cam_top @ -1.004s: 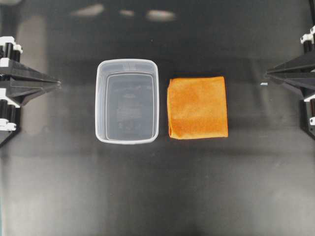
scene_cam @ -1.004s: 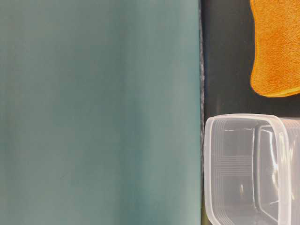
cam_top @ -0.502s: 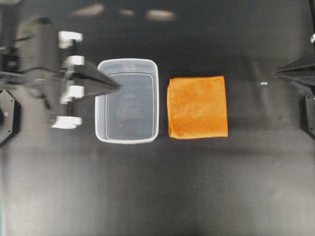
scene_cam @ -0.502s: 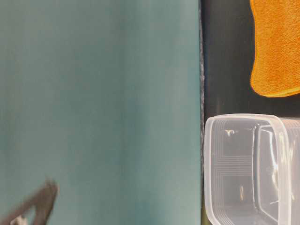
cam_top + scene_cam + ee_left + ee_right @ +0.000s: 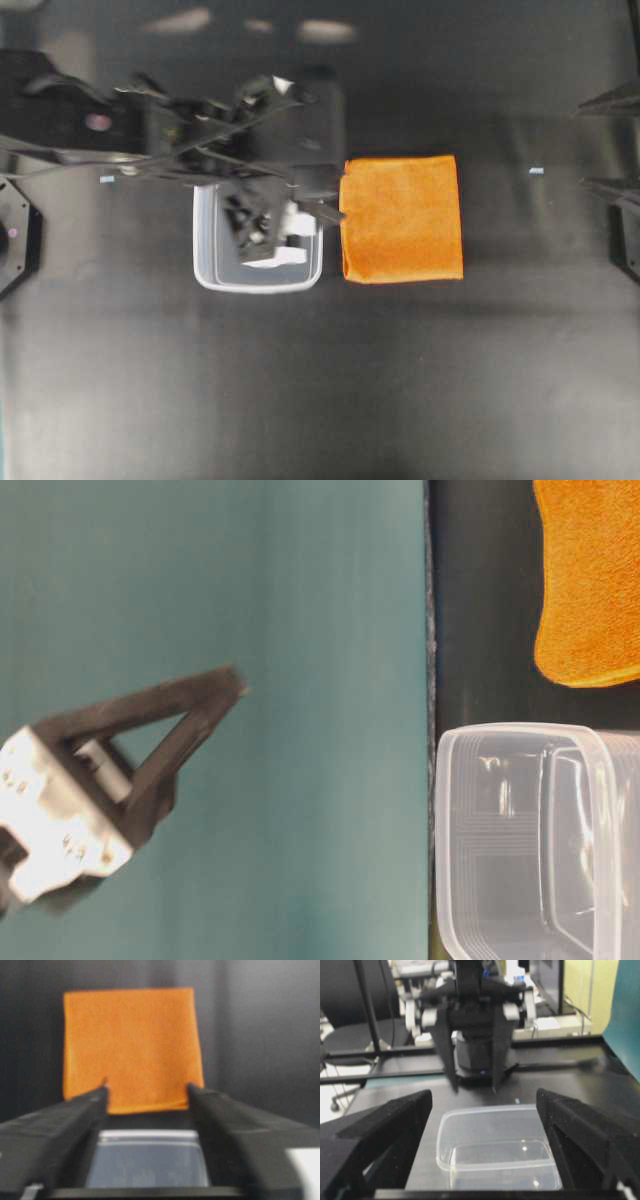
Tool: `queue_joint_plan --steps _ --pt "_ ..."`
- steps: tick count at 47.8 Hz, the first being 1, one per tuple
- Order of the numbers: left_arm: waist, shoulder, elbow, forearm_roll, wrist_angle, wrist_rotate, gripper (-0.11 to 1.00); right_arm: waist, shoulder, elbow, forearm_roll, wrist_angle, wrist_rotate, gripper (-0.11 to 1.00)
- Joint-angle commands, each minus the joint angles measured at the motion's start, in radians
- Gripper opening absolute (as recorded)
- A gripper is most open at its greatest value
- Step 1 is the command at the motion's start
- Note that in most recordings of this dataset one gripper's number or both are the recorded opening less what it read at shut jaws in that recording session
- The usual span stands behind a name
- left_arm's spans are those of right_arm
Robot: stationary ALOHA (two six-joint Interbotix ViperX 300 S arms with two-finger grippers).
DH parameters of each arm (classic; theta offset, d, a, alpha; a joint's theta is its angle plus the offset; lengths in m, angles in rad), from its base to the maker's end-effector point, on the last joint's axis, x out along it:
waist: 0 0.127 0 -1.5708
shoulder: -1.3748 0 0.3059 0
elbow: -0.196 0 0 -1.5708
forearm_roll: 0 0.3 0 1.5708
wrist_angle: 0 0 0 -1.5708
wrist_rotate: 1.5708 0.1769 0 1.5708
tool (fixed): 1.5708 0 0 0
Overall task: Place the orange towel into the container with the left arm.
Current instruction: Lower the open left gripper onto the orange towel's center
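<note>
The left arm (image 5: 150, 140) stretched across the dark surface (image 5: 320, 380) in the overhead view, its left gripper (image 5: 325, 195) poised above the container (image 5: 205, 270) with the tips reaching the near edge of the orange towel (image 5: 402, 218). The towel lay flat and folded into a near square just beside the clear tub, on the side away from the arm's base, with only a thin strip of surface between the two. In the left wrist view the fingers (image 5: 60, 1120) stood wide apart, spread to a little over half the width of the towel (image 5: 132, 1047), holding nothing, with the container's rim (image 5: 150, 1135) showing low between them. The table-level view caught the gripper (image 5: 235, 685) blurred against a teal backdrop (image 5: 330, 600), clear of the tub (image 5: 470, 780) and the cloth (image 5: 590, 580); contact with the towel could not be confirmed from any angle. The right gripper (image 5: 605, 140) sat at the far edge of the overhead view, well apart from both objects. In its own wrist view its fingers (image 5: 395, 1125) were spread wide and empty, framing the container (image 5: 470, 1130) and the left arm (image 5: 472, 1025) beyond it.
</note>
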Motion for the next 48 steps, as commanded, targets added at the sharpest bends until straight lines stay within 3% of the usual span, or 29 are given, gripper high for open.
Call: queue_joint_plan --steps 1,4,6,24,35,48 --pt "0.002 0.080 -0.109 0.005 0.035 0.002 0.77 -0.003 -0.012 -0.018 0.005 0.008 0.006 0.81" --pt "0.002 0.150 -0.175 0.005 0.067 0.003 0.89 -0.003 -0.023 -0.023 0.005 0.014 0.006 0.81" --pt "0.002 0.193 -0.209 0.003 0.086 0.005 0.91 -0.003 -0.029 -0.028 0.005 0.017 0.006 0.81" --pt "0.000 0.503 -0.391 0.005 0.158 0.038 0.90 0.023 -0.052 -0.043 0.005 0.008 0.006 0.81" --pt "0.012 0.565 -0.436 0.005 0.276 0.041 0.90 0.055 -0.052 -0.044 0.005 0.003 0.008 0.81" --pt "0.023 0.589 -0.436 0.005 0.279 0.064 0.90 0.057 -0.051 -0.043 0.003 -0.006 0.006 0.81"
